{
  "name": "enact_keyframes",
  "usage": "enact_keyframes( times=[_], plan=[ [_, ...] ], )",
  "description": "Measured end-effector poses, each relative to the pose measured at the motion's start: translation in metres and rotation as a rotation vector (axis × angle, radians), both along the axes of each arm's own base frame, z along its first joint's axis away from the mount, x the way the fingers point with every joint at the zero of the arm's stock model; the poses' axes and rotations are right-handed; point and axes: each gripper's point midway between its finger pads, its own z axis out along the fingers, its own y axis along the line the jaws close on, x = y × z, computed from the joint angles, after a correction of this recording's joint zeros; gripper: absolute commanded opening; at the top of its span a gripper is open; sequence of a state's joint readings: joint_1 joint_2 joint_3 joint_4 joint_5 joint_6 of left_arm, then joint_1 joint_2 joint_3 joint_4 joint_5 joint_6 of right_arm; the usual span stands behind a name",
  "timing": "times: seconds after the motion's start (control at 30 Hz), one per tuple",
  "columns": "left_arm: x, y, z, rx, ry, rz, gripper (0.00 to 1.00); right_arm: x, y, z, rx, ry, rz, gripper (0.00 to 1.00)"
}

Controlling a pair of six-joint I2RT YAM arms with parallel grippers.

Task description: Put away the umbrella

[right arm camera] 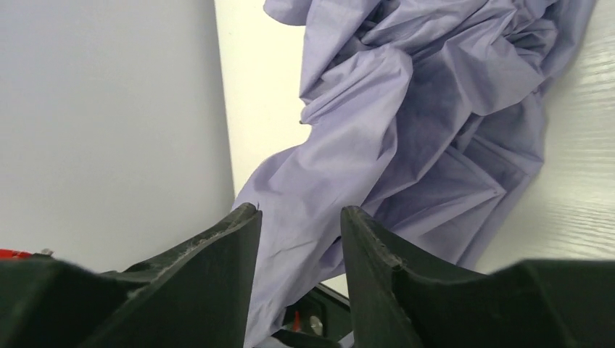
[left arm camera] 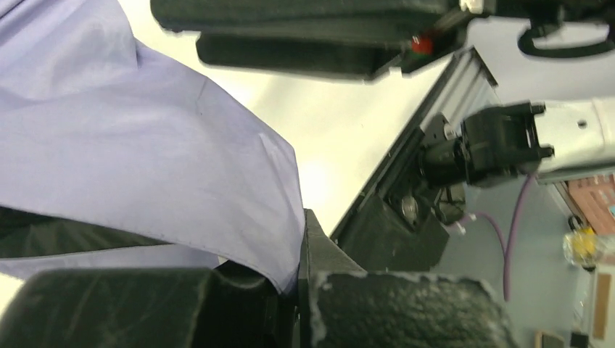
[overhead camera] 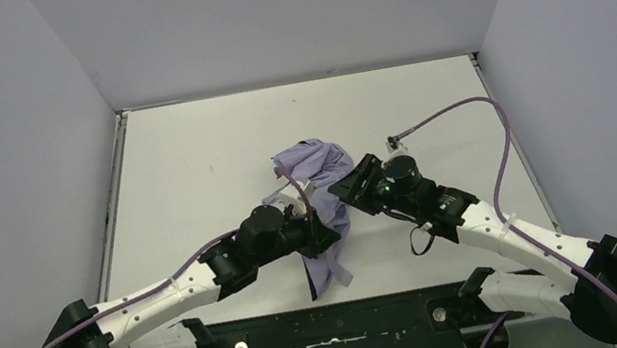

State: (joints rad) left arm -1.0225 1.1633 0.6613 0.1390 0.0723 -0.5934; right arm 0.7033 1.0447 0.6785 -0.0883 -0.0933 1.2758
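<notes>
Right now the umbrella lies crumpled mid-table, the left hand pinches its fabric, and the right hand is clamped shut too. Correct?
No: the right hand is open, its fingers standing apart in the right wrist view. The umbrella and left hand are as stated.

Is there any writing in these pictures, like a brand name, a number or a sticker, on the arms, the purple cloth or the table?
No text can be read anywhere.
The umbrella, the table, the left arm and the right arm show no lettering.
In the left wrist view, the brown box and the yellow clutter past the table edge are too blurred to tell.
</notes>
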Motion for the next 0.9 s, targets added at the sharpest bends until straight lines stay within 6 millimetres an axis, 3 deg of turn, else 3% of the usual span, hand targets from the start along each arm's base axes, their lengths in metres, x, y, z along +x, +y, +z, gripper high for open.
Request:
enact_keyframes(
  times=[0.2, 0.33, 0.4, 0.43, 0.5, 0.63, 0.77, 0.9],
  plan=[
    [-0.027, 0.019, -0.010, 0.016, 0.050, -0.070, 0.00, -0.009, -0.010, -0.015, -0.112, -0.010, 0.049, 0.55],
    [-0.042, 0.030, -0.031, 0.046, 0.112, -0.092, 0.00, -0.017, -0.019, -0.017, -0.183, -0.050, 0.094, 0.54],
    [-0.049, 0.035, -0.046, 0.071, 0.149, -0.098, 0.00, -0.019, -0.020, -0.018, -0.217, -0.068, 0.124, 0.46],
    [-0.052, 0.038, -0.053, 0.082, 0.168, -0.100, 0.00, -0.020, -0.019, -0.018, -0.230, -0.079, 0.144, 0.37],
    [-0.059, 0.042, -0.065, 0.101, 0.199, -0.107, 0.00, -0.021, -0.015, -0.018, -0.242, -0.097, 0.184, 0.24],
    [-0.070, 0.051, -0.085, 0.134, 0.248, -0.108, 0.00, -0.022, 0.000, -0.017, -0.206, -0.117, 0.259, 0.11],
    [-0.077, 0.054, -0.098, 0.150, 0.282, -0.109, 0.00, -0.021, 0.024, -0.016, -0.140, -0.135, 0.330, 0.05],
    [-0.087, 0.059, -0.112, 0.162, 0.315, -0.113, 0.00, -0.029, 0.048, -0.033, -0.101, -0.111, 0.402, 0.04]
  ],
)
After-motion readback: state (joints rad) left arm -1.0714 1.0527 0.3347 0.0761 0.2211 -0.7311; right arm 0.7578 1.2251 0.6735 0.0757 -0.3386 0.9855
